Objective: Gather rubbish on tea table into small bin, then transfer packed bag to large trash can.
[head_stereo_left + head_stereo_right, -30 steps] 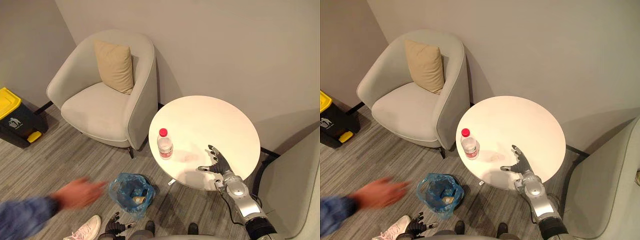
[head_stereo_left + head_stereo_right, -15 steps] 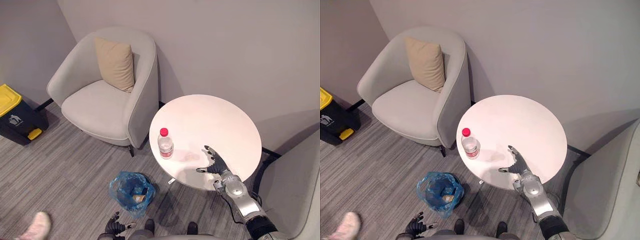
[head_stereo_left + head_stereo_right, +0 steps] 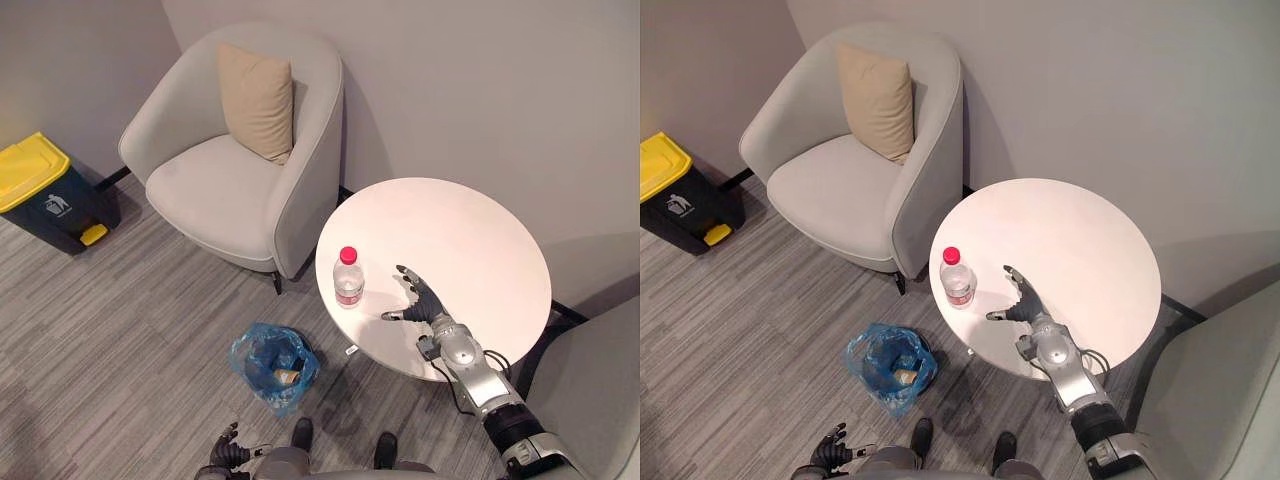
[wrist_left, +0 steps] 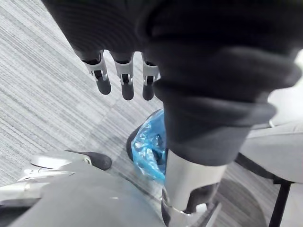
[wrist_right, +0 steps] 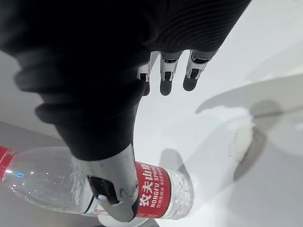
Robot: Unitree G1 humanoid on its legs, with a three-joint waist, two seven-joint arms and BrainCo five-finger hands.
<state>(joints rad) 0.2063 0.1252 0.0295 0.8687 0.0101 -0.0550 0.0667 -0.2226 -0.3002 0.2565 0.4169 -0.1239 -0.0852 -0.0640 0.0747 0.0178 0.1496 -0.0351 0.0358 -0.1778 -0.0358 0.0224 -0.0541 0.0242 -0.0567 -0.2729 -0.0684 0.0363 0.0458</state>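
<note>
We count one bottle [image 3: 348, 277], standing on one table [image 3: 460, 240]. Down on the floor, one small bin [image 3: 243, 358], blue-lined; how many scraps lie inside it we can't quite tell from up here. One big bin [image 3: 50, 195], yellow-lidded. Chairs: that's two, one armchair [image 3: 215, 190] carrying one cushion [image 3: 257, 100], and a second chair [image 3: 600, 400] cut off at the right edge.

Right hand [image 3: 421, 302] outstretched, left hand [image 3: 226, 455] hanging relaxed

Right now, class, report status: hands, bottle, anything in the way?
Right hand open over table, beside bottle, not touching. Left hand open, low near bin. Bottle upright at table edge. Nothing between them.
</note>
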